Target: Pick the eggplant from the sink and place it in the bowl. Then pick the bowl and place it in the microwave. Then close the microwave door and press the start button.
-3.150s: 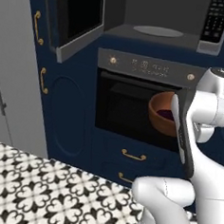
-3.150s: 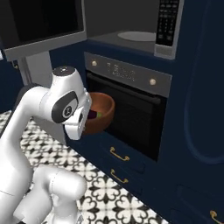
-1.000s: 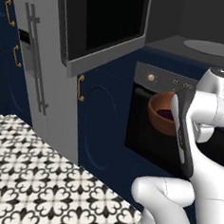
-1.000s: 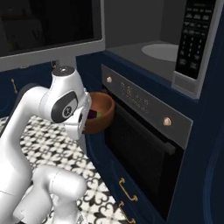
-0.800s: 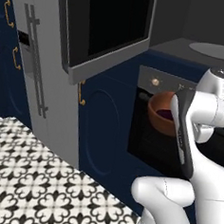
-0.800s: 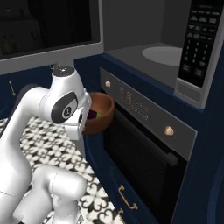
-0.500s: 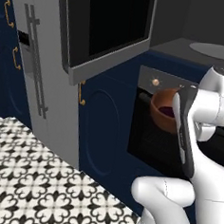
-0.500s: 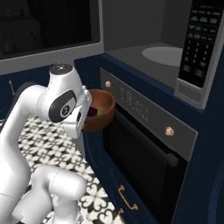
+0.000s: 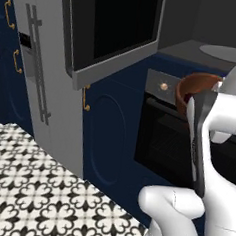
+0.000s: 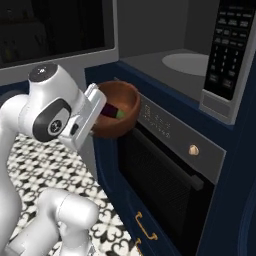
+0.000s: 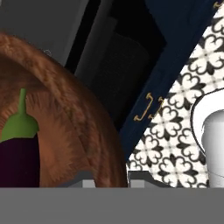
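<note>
higher than before, bowl (image 10: 116, 108) with eggplant (image 10: 112, 111)

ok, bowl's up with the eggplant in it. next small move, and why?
Probably lift and carry the bowl forward into the microwave. The eggplant already lies inside it, the door stands swung open, and the bowl hangs in front of the oven, below the cavity floor, so it likely needs height first.
</note>
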{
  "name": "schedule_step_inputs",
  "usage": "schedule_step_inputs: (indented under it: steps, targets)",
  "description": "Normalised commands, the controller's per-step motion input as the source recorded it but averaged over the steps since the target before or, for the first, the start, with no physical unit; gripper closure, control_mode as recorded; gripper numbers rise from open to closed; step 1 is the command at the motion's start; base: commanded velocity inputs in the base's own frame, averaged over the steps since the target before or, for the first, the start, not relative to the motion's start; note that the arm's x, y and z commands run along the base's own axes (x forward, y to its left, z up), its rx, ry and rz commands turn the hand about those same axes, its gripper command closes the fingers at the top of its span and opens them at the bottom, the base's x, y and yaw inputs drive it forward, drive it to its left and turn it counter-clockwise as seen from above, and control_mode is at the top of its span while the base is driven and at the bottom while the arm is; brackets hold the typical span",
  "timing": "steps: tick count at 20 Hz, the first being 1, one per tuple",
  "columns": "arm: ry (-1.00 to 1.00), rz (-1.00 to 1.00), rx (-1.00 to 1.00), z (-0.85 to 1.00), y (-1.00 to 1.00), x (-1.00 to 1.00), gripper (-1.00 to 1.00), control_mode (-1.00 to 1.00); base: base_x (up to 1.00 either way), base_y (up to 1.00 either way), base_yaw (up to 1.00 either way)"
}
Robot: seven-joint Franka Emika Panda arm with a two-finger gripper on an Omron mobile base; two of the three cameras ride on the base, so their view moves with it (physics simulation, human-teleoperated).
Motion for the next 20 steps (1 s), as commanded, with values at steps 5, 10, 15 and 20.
schedule_step_inputs:
  steps: [5, 10, 15, 20]
  targets:
    - [-0.27, -0.06, 0.00, 0.71, -0.16, -0.15, 1.00, -1.00, 0.00, 0.00, 0.00]
    - [-0.11, 0.00, 0.00, 0.54, -0.46, -0.04, 1.00, -1.00, 0.00, 0.00, 0.00]
    - [-0.02, -0.07, -0.09, 0.47, -0.34, 0.03, 1.00, -1.00, 0.00, 0.00, 0.00]
    - [0.06, -0.15, -0.01, 0.54, -0.29, 0.13, 1.00, -1.00, 0.00, 0.00, 0.00]
